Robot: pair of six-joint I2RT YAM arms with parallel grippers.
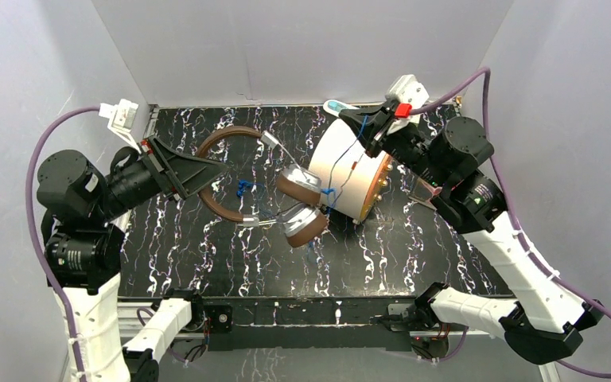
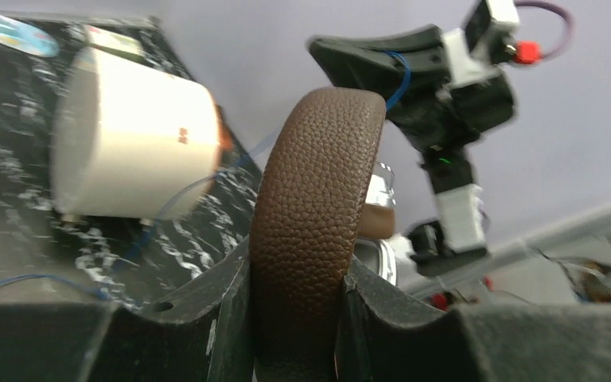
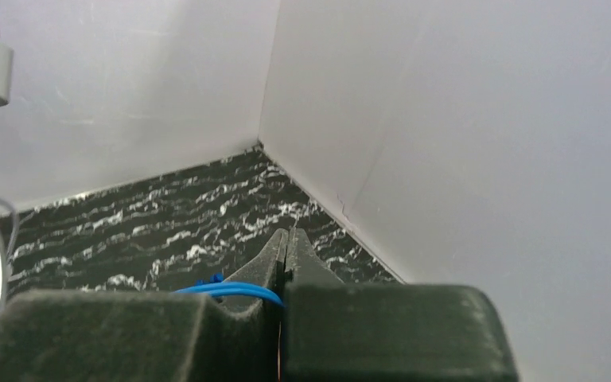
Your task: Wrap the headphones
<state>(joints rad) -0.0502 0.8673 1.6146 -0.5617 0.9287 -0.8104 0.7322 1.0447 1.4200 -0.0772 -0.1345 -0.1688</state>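
Left gripper (image 1: 211, 173) was closed narrow on the padded brown headband of the headphones (image 1: 221, 137). In the left wrist view the band (image 2: 318, 175) sat upright, squeezed between the two black fingers (image 2: 223, 306). The headphones hung in the air above the black marbled counter (image 1: 207, 255), left of centre, with the headband arc toward the left arm. Both ear cups (image 1: 301, 189) pointed right, silver backs showing, one nearer the camera than the other. The upper cup was just beside the cream cylinder (image 1: 350, 171); whether they touched could not be told.

The cylinder lay on its side right of centre, its coppery end facing the right arm. The thin blue cable (image 1: 342, 163) ran from the cups up over the cylinder's side to the right gripper (image 1: 350, 118), which hung above the cylinder's far edge.

In the right wrist view the right gripper (image 3: 288, 243) was pressed together, tips meeting, with the cable (image 3: 231, 291) pinched between the fingers back from the tips. A small tangle of cable (image 1: 243, 189) lay on the counter inside the headband arc. A pale blue-and-white item (image 1: 338, 105) lay by the back wall, too small to identify.
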